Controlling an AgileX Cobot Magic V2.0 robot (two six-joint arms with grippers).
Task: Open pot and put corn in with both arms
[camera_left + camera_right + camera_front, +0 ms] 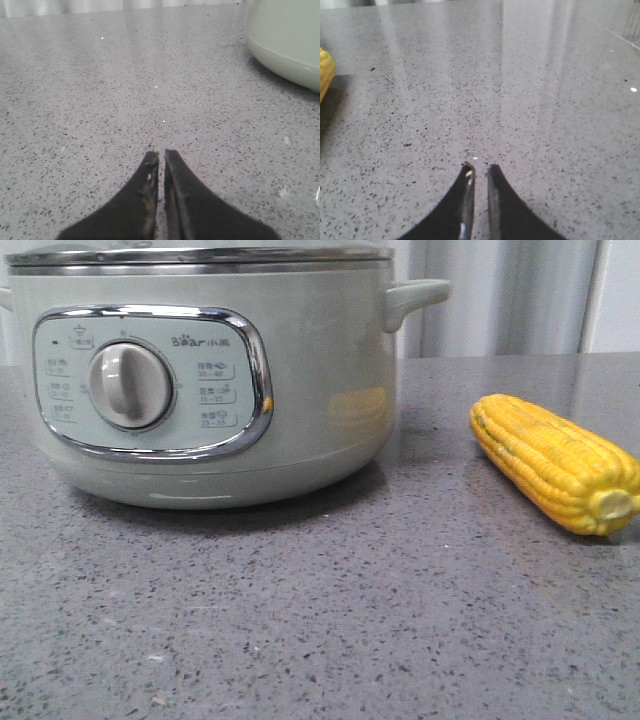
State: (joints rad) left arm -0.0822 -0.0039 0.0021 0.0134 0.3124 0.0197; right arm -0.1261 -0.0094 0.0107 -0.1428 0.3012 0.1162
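Observation:
The pot (300, 370) is a large pale sage-green cooker with a beige dial (128, 385) and a lid on its steel rim, at the left of the front view. The corn (555, 462) lies on the table to its right, stub end toward the camera. Neither gripper shows in the front view. My left gripper (161, 154) is shut and empty, low over the table, with the pot's lower wall (285, 45) off to its side. My right gripper (480, 167) is shut and empty over the table, with a yellow tip of the corn (324, 72) at the picture's edge.
The grey speckled stone table (320, 620) stretches in front of the pot and the corn. Pale curtains (500, 295) hang behind the table. The pot's side handle (415, 298) sticks out toward the corn.

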